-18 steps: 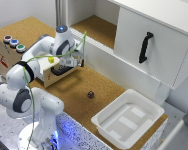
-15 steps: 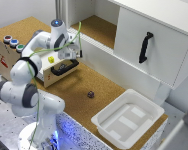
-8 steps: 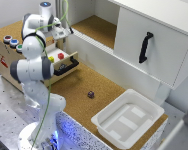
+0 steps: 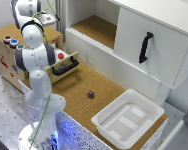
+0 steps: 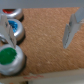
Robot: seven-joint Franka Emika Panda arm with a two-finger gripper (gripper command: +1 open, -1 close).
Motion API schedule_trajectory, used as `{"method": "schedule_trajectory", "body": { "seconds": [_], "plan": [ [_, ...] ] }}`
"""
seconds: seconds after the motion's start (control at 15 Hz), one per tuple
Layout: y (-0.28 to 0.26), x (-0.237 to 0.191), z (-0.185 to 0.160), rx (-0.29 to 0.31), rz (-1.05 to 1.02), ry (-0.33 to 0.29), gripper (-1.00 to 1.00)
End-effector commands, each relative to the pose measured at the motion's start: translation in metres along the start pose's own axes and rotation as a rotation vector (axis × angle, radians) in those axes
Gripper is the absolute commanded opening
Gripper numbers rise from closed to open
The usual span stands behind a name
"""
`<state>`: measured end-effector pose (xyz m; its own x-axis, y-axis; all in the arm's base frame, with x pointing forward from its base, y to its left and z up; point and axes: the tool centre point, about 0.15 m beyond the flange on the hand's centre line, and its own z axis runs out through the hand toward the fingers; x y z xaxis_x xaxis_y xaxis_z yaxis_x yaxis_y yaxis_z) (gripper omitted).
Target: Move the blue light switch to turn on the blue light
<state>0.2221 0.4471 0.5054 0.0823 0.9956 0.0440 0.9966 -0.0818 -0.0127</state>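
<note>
Since a moment ago, the arm (image 4: 31,52) swung over the buttons. Its fingers (image 5: 40,31) look open, though it's blurry, with the blue switch (image 5: 12,34) just beside one, ready to push.

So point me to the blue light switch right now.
In the exterior view, the blue light switch sits far left on the wooden box, between the reddish button and green button.

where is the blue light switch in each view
Exterior view: the blue light switch sits on top of the wooden box at the exterior view's left, the middle of three buttons in a row.
Wrist view: the blue light switch lies between the others, half hidden behind a finger of the hand.
Shared landmark: the green button beside it.
</note>
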Motion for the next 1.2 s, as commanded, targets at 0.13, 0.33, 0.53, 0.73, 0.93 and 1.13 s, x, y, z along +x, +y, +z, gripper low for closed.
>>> {"method": "schedule_trajectory", "body": {
  "seconds": [0.13, 0.33, 0.53, 0.73, 0.93, 1.13],
  "plan": [
    [-0.041, 0.078, 0.006, 0.02, -0.071, 0.044, -1.0],
    [-0.049, 0.103, 0.014, 0.044, -0.172, 0.056, -1.0],
    [-0.046, 0.114, 0.019, 0.06, -0.235, 0.028, -1.0],
    [-0.043, 0.108, 0.016, 0.078, -0.251, -0.023, -1.0],
    [-0.044, 0.099, 0.016, 0.094, -0.24, -0.057, -1.0],
    [-0.042, 0.096, 0.024, 0.094, -0.203, -0.075, -1.0]
  ]
}}
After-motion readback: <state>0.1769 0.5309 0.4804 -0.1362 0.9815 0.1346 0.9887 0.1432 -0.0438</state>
